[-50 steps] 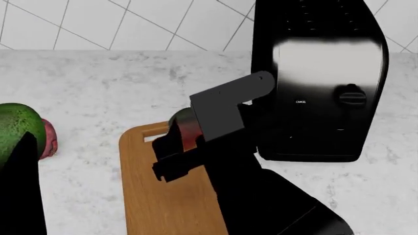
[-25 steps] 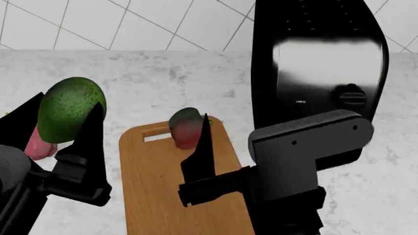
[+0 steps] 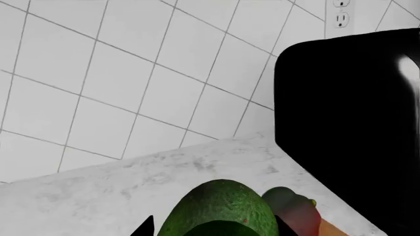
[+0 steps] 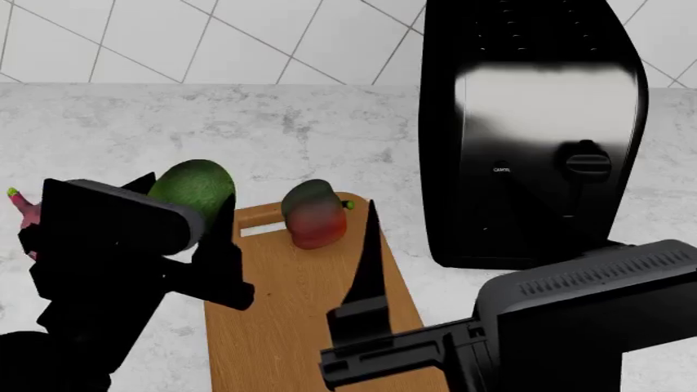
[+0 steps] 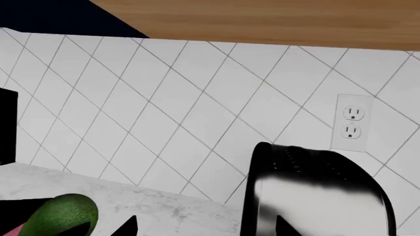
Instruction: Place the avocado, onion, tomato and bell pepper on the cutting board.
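Gripped between the black fingers of the left gripper (image 4: 191,214) is the avocado (image 4: 193,189), which is held up in the air just beside the left edge of the cutting board (image 4: 273,318). That arm is seen as a big dark block low on the left side of the head view. Behind it, a small pink piece of the onion (image 4: 28,214) with a green tip can be seen on the counter (image 4: 163,131); most of it is hidden by the arm.

On the board, near the slot handle at the far end, the bell pepper (image 4: 315,214) is resting. It is red and green, and it is close to the avocado but not touching it.

Further right, the right gripper (image 4: 365,314) is held low over the near part of the board, with one pointed finger sticking up. It is empty, and whether it is wide or narrow cannot be told. A tall black toaster (image 4: 530,131) stands on the counter just right of the board, in front of the white tiled wall (image 5: 196,98).
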